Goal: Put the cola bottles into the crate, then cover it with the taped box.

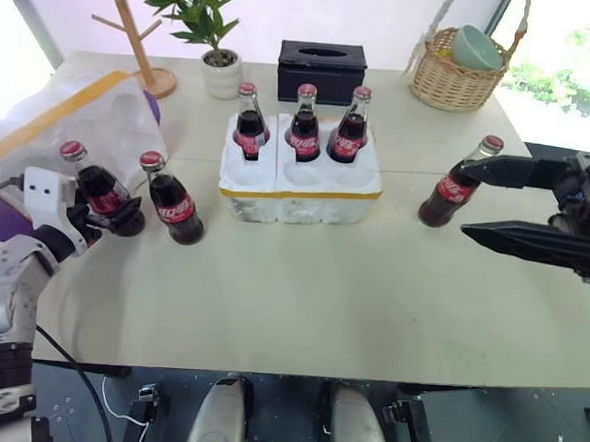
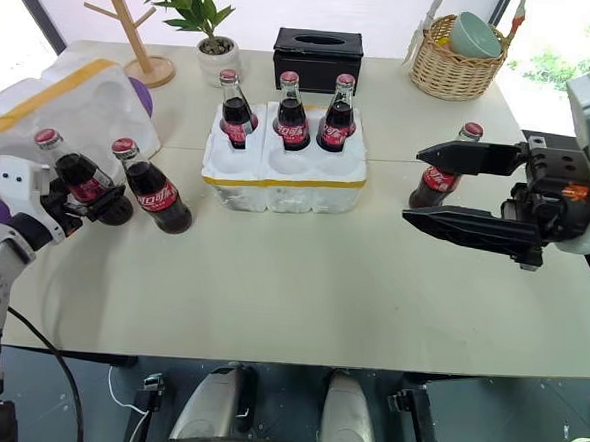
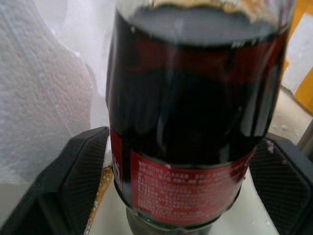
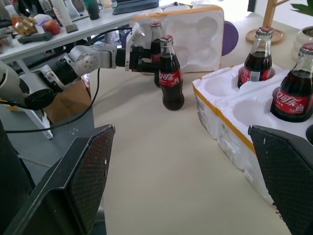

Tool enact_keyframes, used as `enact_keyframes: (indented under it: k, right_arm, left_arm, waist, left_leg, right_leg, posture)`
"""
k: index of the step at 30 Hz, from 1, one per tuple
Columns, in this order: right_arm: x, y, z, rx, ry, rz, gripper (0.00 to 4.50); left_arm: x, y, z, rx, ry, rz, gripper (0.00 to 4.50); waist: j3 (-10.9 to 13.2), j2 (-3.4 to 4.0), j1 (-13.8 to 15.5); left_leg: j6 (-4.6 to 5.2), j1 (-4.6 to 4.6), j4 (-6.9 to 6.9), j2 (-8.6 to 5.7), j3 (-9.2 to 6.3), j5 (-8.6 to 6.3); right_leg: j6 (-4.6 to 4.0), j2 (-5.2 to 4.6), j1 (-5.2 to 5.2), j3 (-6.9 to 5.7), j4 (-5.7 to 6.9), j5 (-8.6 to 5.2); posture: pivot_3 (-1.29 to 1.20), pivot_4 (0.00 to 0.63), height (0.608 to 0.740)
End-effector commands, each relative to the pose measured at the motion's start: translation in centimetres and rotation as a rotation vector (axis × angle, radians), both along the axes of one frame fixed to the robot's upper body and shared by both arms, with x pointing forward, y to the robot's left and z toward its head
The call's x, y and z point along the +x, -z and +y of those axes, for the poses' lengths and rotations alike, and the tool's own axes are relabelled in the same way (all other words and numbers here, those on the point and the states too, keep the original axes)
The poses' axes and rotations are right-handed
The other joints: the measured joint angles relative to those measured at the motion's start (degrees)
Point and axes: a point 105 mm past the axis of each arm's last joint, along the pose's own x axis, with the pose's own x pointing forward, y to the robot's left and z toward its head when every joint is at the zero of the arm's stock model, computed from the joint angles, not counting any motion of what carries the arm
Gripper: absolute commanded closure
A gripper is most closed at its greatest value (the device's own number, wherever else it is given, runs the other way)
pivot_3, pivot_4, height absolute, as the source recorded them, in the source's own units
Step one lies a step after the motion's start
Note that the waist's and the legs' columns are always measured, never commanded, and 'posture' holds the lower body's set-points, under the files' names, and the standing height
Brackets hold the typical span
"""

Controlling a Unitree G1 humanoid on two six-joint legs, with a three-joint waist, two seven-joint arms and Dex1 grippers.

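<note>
Head view: the crate (image 1: 299, 186) sits mid-worktop (image 1: 300, 301), three cola bottles (image 1: 305, 123) in its rear wells; open room in front; the taped box (image 1: 65, 127) lies left of the crate; right hand (image 2: 427, 186) spread wide, empty, right of the crate, a bottle (image 1: 455, 185) behind it.
Left wrist view: left hand (image 3: 183, 161) fingers flank a bottle (image 3: 195, 107); grip unclear.
Right wrist view: another bottle (image 4: 170, 73) stands between that hand and the crate.

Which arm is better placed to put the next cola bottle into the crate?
Left, probably: the left gripper already brackets a cola bottle. The right gripper hangs open beside another bottle, not around it.
</note>
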Motion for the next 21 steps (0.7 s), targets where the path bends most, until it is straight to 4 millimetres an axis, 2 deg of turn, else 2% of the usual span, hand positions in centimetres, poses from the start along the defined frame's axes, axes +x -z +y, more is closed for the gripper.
enact_keyframes:
  k: [1, 4, 6, 11, 14, 18, 21]
  right_arm:
    - [0.1, -0.8, 0.2, -0.002, -0.002, -0.053, 0.0]
    - [0.3, -0.7, 0.0, -0.003, 0.004, -0.051, 0.0]
    - [0.6, -0.6, -0.2, -0.007, 0.017, -0.051, 0.0]
    - [1.3, -0.5, -0.5, 0.004, 0.052, -0.05, 0.0]
    - [1.5, -0.2, -0.7, 0.004, 0.074, -0.055, 0.0]
    - [1.3, -0.2, -0.8, 0.021, 0.087, -0.06, 0.0]
    - [1.1, -0.5, -1.2, 0.046, 0.119, -0.072, 0.0]
  left_arm:
    - [-0.4, -1.7, -0.2, 0.015, 0.03, -0.063, 1.72]
    - [-0.6, -2.2, -0.4, 0.017, 0.043, -0.057, 1.69]
    - [-0.8, -3.3, -0.9, -0.013, 0.078, -0.075, 1.69]
    - [-1.4, -8.6, -3.5, -0.097, 0.306, -0.105, 1.69]
    - [-0.8, -10.7, -4.5, -0.002, 0.398, -0.107, 1.69]
    - [0.1, -13.2, -4.3, 0.108, 0.426, -0.134, 1.69]
    - [0.8, -16.7, -4.5, 0.213, 0.471, -0.192, 1.69]
  waist:
    - [0.0, 0.0, 0.0]
    - [0.0, -0.01, 0.1]
    - [0.0, -0.01, 0.1]
    - [0.1, -0.26, 0.3]
    - [0.2, -0.3, 0.2]
    - [0.1, -0.28, 0.1]
    - [0.2, -0.32, 0.1]
  left_leg:
    - [0.0, 0.0, 0.0, 0.0, 0.0, 0.0]
    - [0.0, -0.02, 0.0, 0.0, 0.0, 0.0]
    - [0.0, -0.03, 0.01, 0.0, 0.0, 0.0]
    - [0.0, -0.19, 0.08, 0.0, -0.06, 0.0]
    - [0.0, -0.29, 0.15, -0.01, -0.11, 0.01]
    - [0.0, -0.27, 0.11, -0.03, -0.08, 0.01]
    - [0.0, -0.27, 0.1, -0.02, -0.09, 0.01]
  right_leg:
    - [0.0, 0.0, 0.0, 0.0, 0.0, 0.0]
    - [0.0, 0.0, 0.0, 0.0, 0.0, 0.0]
    - [0.0, 0.0, 0.0, 0.0, 0.0, 0.0]
    - [0.01, 0.0, -0.12, -0.05, 0.02, 0.01]
    - [0.01, 0.0, -0.19, -0.09, 0.05, 0.02]
    - [0.03, 0.0, -0.19, -0.08, 0.02, 0.02]
    - [0.03, 0.03, -0.21, -0.1, 0.08, 0.02]
  posture:
    - [0.0, 0.15, 0.736]
    - [0.0, 0.15, 0.736]
    - [0.0, 0.15, 0.736]
    - [0.0, 0.15, 0.736]
    - [0.0, 0.15, 0.736]
    - [0.0, 0.15, 0.736]
    - [0.0, 0.15, 0.736]
